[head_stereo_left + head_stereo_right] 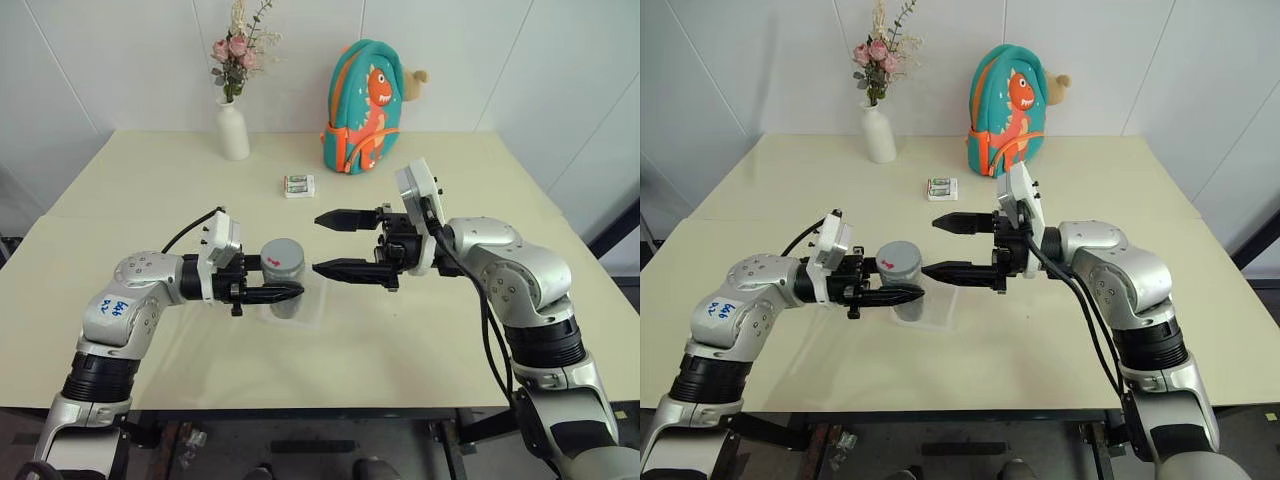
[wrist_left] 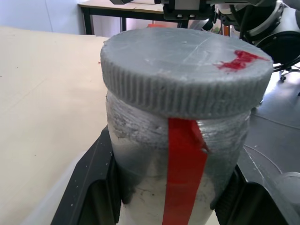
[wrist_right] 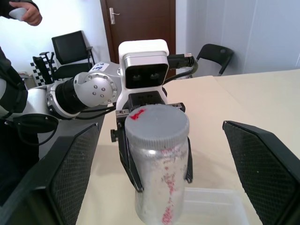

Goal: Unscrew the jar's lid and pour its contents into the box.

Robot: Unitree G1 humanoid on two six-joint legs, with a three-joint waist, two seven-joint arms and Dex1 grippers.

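a: where is the jar (image 1: 283, 278) relative to the right gripper (image 1: 328, 243)?

b: in the head view the jar sits just left of centre, upright, long axis vertical. the left gripper (image 1: 285, 293) is clamped around its body below the lid (image 1: 282, 254), pointing toward frame right. the right gripper is just to the right of the jar, pointing toward frame left, fingers spread wide and holding nothing.

a: which arm is nearer the lid?

b: the right one is the free tool; its lower fingertip is near the jar's side, not touching. the lid lies to the left of the open fingers, still seated on the jar. judged next need: bring those fingers around the lid.

a: and the box (image 3: 213, 206)?

b: it is under the jar, on the table (image 1: 450, 330).

a: counts?

b: one jar, one lid, one box, two grippers. the contents cannot be seen.
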